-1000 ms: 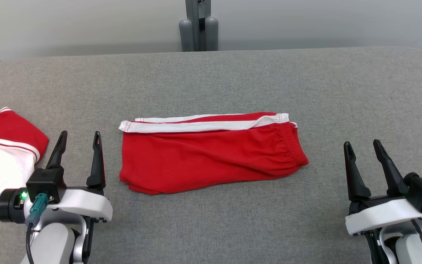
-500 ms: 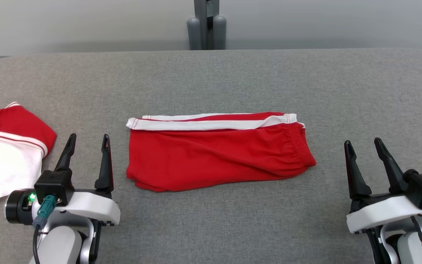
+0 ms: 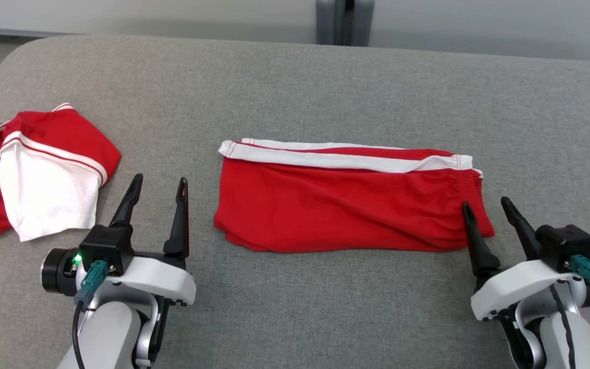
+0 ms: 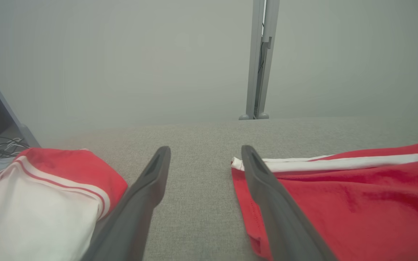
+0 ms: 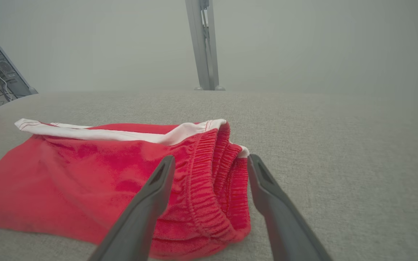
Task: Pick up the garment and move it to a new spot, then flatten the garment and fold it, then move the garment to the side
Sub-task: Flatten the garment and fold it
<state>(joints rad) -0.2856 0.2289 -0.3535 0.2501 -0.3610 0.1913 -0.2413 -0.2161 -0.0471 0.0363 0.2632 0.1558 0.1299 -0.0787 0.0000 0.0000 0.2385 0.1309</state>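
Clothing in red and white [image 3: 44, 169] lay near the table's [image 3: 295, 87] left edge, the left tool [image 3: 161, 179] empty and spread beside it. Mid-table, the red shorts [image 3: 346, 205] lay folded, apparently awaiting only the move aside; the right tool [image 3: 484, 202] stood open at their waistband.

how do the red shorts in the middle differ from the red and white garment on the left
The red shorts lie folded flat in a long rectangle; the red and white garment lies rumpled. The shorts are mostly red with white stripes; the garment shows a large white panel. Both rest on the grey surface.
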